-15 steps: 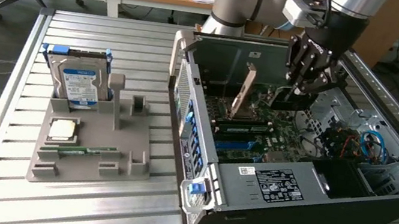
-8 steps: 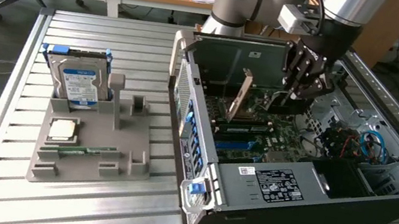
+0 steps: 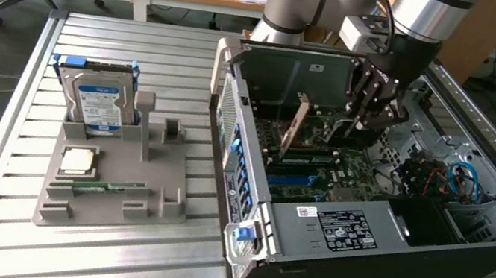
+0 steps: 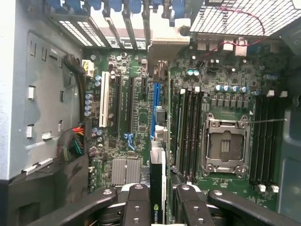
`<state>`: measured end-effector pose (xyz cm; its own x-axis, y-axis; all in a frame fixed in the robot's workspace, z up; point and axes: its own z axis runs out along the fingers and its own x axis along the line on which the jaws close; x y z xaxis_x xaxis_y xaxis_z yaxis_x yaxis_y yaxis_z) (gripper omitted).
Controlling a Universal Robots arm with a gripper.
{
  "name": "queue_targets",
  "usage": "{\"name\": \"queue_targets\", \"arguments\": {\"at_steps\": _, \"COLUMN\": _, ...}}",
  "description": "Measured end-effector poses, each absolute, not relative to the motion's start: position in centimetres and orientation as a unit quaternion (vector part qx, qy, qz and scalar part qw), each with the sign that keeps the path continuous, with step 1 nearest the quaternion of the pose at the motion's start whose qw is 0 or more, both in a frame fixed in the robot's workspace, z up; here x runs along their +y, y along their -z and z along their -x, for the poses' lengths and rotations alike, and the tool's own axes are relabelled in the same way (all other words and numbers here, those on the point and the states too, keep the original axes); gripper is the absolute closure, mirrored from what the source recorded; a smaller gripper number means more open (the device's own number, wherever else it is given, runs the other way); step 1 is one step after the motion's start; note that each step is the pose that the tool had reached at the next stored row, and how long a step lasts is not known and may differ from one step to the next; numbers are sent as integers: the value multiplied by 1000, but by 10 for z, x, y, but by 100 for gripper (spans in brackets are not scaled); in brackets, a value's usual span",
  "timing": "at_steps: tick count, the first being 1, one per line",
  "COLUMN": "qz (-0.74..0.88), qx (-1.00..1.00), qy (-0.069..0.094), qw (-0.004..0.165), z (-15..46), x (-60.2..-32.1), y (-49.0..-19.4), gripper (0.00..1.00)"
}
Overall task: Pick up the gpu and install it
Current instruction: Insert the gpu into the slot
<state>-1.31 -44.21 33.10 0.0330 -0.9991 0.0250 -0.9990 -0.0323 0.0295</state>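
Observation:
The gpu (image 3: 299, 123) stands on edge inside the open computer case (image 3: 472, 244), its metal bracket toward the case's rear wall. My gripper (image 3: 360, 120) reaches down into the case and is shut on the card's other end. In the wrist view the gpu (image 4: 157, 181) shows edge-on as a thin dark card between my two black fingers (image 4: 136, 207), with my gripper (image 4: 157, 205) clamped on both faces. The card runs in line with the blue slot (image 4: 155, 96) on the green motherboard (image 4: 117, 141). Whether the card is seated in the slot I cannot tell.
A grey holder tray (image 3: 114, 185) on the exterior view's left carries a silver hard drive (image 3: 100, 103), a processor chip (image 3: 76, 161) and a green memory stick (image 3: 98, 186). The processor socket (image 4: 225, 143), memory slots (image 4: 190, 134) and cables (image 3: 448, 180) surround the card.

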Motion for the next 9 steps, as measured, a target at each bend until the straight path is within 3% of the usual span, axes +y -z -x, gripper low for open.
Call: {"name": "queue_targets", "arguments": {"at_steps": 9, "qz": -721, "qx": -693, "qy": -2, "qw": 16, "z": 17, "x": -442, "y": -312, "gripper": 74}}
